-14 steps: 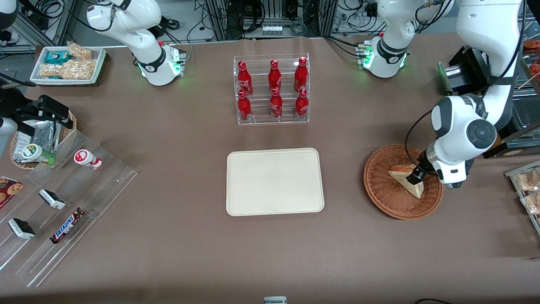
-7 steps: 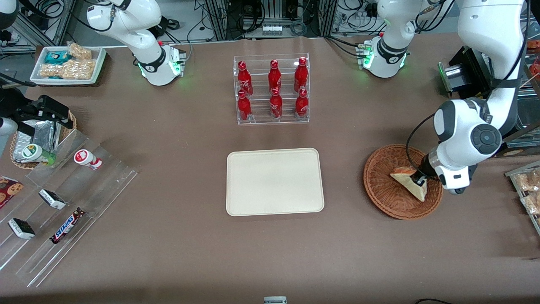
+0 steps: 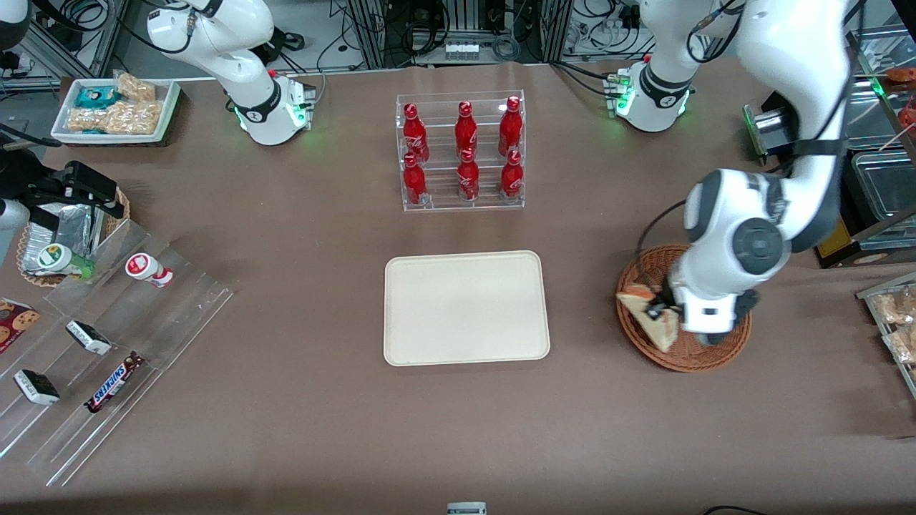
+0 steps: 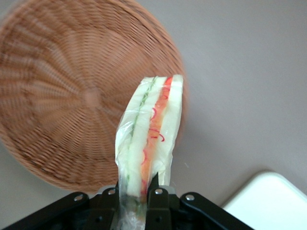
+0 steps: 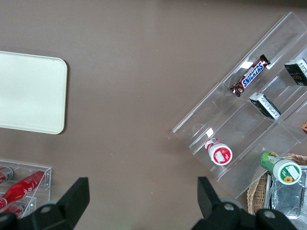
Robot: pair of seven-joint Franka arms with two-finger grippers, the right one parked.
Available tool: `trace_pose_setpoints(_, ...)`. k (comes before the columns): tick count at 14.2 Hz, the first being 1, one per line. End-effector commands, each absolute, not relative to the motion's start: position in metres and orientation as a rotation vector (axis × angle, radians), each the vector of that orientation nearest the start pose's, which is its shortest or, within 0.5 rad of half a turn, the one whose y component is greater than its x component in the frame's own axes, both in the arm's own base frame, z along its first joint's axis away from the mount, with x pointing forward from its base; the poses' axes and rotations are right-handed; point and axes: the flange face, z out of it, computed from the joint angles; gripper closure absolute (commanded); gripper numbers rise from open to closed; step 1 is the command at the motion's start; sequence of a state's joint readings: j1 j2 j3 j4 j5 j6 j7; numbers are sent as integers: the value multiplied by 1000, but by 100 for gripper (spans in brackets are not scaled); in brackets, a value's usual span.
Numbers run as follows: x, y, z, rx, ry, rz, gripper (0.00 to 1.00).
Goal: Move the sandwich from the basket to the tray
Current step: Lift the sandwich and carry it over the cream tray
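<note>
One sandwich (image 4: 151, 132), clamped in the gripper (image 4: 135, 191), above one basket (image 4: 57, 96); one tray (image 3: 465, 307).

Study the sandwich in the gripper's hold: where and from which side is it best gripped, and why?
Grip the sandwich as the gripper does now: fingers on its two flat bread faces near one end, approaching from above. The wedge is thin across its layers, so it fits between the fingers above the basket.
</note>
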State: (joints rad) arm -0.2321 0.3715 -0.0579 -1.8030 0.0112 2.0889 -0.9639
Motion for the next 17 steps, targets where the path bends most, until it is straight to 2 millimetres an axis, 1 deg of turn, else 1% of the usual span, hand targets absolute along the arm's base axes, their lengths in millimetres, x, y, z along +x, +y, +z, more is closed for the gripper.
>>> trace_pose_setpoints(1, 608, -254, 322, -2981, -862, 122, 95)
trace_pose_setpoints(3, 592, -302, 316, -3068, -661, 166, 92)
trace_pose_setpoints(5, 572, -340, 318, -3129, -462, 191, 91)
trace_pose_setpoints(7, 555, -377, 325, -3158, -386, 174, 92)
trace_pose_setpoints(10, 527, -424, 314, -3186, -275, 150, 92)
trace_pose_setpoints(13, 518, -456, 291, -3205, -323, 105, 92)
trace_pose_setpoints(14, 514, -464, 288, -3209, -309, 107, 92)
trace_pose_setpoints(15, 512, -467, 287, -3209, -302, 108, 92)
trace_pose_setpoints(17, 509, -476, 290, -3235, -293, 77, 92)
